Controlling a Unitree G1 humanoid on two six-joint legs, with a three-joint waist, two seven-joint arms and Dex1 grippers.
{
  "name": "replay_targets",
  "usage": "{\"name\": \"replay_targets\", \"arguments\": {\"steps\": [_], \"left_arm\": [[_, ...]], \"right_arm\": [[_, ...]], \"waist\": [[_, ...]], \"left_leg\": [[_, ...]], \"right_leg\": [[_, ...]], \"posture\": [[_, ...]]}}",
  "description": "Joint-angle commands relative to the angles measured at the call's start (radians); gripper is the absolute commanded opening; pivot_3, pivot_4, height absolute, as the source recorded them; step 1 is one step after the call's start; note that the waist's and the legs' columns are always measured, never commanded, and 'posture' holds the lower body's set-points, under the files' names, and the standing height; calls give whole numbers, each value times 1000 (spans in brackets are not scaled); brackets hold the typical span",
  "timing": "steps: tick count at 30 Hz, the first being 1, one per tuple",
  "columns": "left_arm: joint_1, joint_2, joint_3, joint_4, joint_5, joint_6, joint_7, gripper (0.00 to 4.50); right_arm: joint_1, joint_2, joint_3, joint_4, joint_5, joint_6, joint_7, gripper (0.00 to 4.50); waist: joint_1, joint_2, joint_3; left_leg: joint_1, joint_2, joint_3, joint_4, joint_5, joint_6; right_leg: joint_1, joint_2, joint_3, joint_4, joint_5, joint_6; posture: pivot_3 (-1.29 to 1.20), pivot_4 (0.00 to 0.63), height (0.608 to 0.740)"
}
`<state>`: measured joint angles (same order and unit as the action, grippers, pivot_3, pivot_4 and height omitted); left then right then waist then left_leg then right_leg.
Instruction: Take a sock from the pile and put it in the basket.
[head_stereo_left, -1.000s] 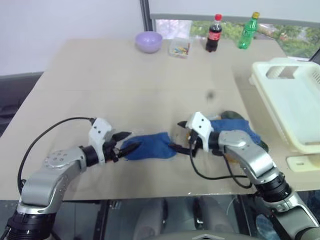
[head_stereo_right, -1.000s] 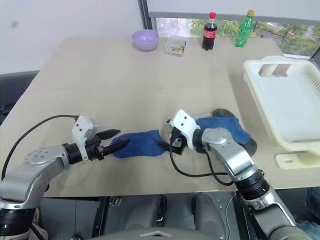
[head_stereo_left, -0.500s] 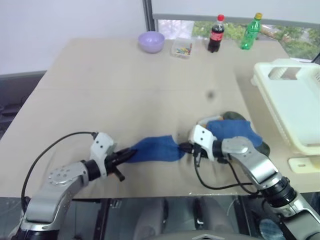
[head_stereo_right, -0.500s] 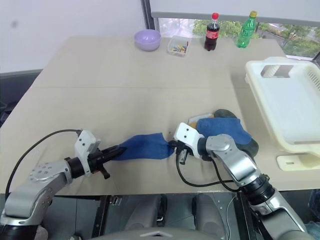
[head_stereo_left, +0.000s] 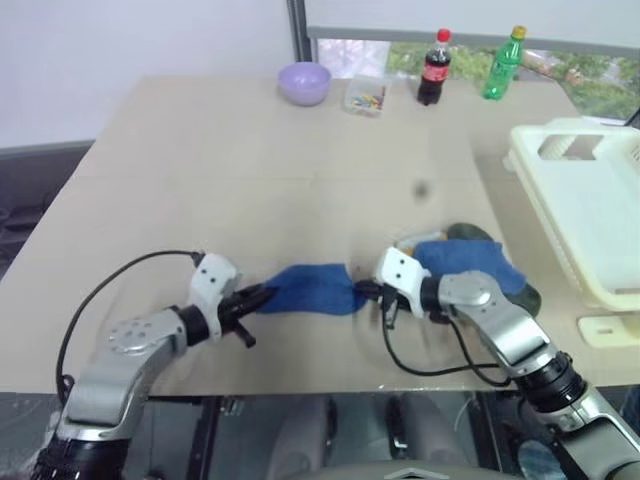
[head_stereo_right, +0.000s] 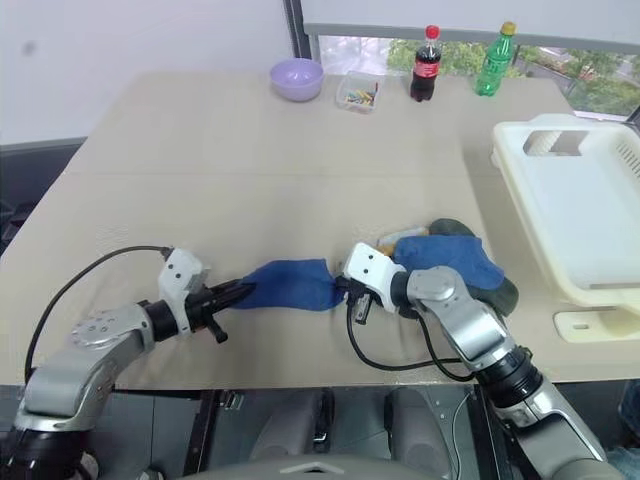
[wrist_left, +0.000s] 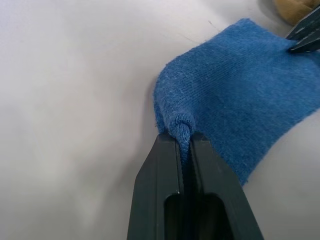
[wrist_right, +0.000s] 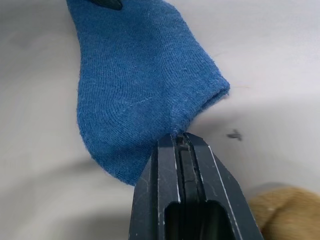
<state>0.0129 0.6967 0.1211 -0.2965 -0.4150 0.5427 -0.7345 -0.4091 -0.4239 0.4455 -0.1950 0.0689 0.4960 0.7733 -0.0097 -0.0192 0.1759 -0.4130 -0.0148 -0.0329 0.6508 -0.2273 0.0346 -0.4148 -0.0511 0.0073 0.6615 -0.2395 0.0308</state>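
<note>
I have both sets of fingers, left gripper (head_stereo_left: 262, 295) and right gripper (head_stereo_left: 362, 292), clamped on opposite ends of the sock (head_stereo_left: 312, 289), low over the counter (head_stereo_left: 250, 180) beside the pile (head_stereo_left: 470, 262); transfer to the basket (head_stereo_left: 590, 215) remains outstanding.

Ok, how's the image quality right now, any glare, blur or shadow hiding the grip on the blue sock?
Left wrist view: sharp on the knit of the sock, whose fold sits pinched in the left hand; the table is washed out pale. Right wrist view: sock edge crisp at the right hand, soft shadow beneath. Left eye view: even light, no glare, and the bottles at the back are slightly soft.
</note>
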Motion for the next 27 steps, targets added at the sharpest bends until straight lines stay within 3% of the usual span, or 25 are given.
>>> {"name": "replay_targets", "arguments": {"steps": [1,3,7,8,13,18,23,27], "left_arm": [[-26,0,14,26,-19,0,-23,15],[-19,6,22,19,-42,5,-51,743],[16,-4,81,-30,-103,4,-67,2329],[29,-7,106,-49,-138,1,-84,2689],[80,6,209,-115,-267,-6,-171,2689],[68,30,224,-156,-329,-5,-233,2689],[39,33,188,-165,-326,-10,-235,2689],[15,31,164,-161,-319,-10,-229,2689]], "right_arm": [[-16,-7,-32,-5,0,-9,5,0],[-18,-2,-50,-10,27,14,18,0],[0,-18,-81,-81,46,29,17,1261],[6,-18,-103,-113,69,48,16,1269],[34,-92,-236,-287,173,160,31,1269],[105,-185,-325,-341,146,192,-28,1269],[204,-247,-320,-326,84,142,-66,1269],[214,-224,-300,-292,47,118,-111,1269]], "waist": [[-1,0,0],[-3,0,0],[-3,0,0],[-3,0,0],[2,0,0],[7,0,0],[9,0,0],[2,0,0]], "left_leg": [[0,0,0,0,0,0],[0,0,0,0,0,0],[0,0,0,0,0,0],[0,0,0,0,0,0],[-1,0,0,0,0,0],[-1,0,-1,0,0,0],[-1,0,0,0,0,0],[-1,0,0,0,0,0]], "right_leg": [[0,0,0,0,0,0],[0,0,1,0,0,0],[0,0,1,0,0,0],[0,0,1,0,0,0],[0,-2,0,0,0,0],[1,-2,-1,-1,-1,-2],[0,-2,0,-1,-1,-2],[0,0,0,-1,-1,0]], "posture": [[0,150,740],[0,150,740],[0,150,740],[0,150,740],[0,150,740],[0,150,740],[0,150,740],[0,150,740]]}}
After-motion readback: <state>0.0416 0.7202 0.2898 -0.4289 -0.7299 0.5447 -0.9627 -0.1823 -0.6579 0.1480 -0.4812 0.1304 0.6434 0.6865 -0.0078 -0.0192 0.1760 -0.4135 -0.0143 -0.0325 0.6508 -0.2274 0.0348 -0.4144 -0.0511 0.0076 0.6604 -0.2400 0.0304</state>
